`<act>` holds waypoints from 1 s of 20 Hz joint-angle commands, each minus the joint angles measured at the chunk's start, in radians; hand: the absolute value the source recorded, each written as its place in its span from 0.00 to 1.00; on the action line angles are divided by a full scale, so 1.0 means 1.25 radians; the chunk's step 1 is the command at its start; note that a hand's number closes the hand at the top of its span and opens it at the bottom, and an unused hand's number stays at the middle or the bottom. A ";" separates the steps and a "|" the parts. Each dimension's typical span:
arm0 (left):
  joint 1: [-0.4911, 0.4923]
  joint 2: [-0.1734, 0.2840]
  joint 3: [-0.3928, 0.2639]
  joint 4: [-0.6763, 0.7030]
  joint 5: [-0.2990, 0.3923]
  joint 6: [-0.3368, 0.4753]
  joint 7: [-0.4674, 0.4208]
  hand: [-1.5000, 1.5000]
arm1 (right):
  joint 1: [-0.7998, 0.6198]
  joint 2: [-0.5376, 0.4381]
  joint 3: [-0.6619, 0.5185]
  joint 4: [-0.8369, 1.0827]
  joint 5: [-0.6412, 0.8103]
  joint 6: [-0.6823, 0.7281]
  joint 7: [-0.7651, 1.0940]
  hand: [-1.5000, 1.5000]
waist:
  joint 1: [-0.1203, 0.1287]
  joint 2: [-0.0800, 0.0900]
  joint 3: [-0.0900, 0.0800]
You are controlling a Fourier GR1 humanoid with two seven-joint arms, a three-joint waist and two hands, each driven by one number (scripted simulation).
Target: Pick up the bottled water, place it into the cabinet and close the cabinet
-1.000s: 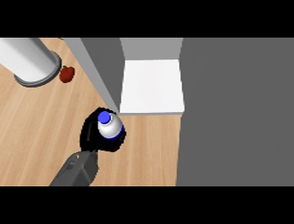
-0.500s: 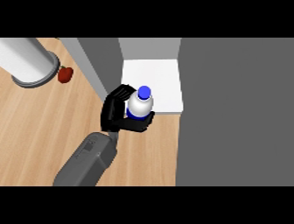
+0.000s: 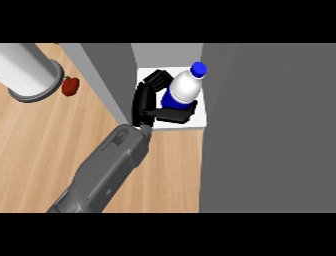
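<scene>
Here, bottled water (image 3: pixel 186 88) in the curled hand (image 3: pixel 155 102), over cabinet shelf (image 3: pixel 200 117).

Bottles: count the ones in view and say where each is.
1. The bottle is held in the hand, over the white cabinet shelf. More could be hidden behind the grey cabinet wall.

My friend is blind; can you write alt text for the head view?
A black hand on a grey forearm holds a bottled water over the cabinet's white shelf. A white cylinder and a small red object sit on the wooden floor.
</scene>
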 commanded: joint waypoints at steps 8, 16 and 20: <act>-0.204 0.000 0.011 0.303 -0.009 0.064 -0.007 1.00 | -0.023 0.000 -0.035 0.007 -0.066 0.032 -0.009 0.00 | -0.023 0.009 0.001; -0.271 0.024 0.085 0.449 0.007 0.083 -0.018 1.00 | -0.045 -0.004 -0.059 -0.035 -0.096 0.038 0.032 0.00 | -0.030 0.020 -0.001; -0.279 0.020 0.119 0.479 0.022 0.081 -0.064 1.00 | -0.076 -0.007 -0.070 -0.017 -0.099 0.043 0.041 0.00 | -0.036 0.027 -0.001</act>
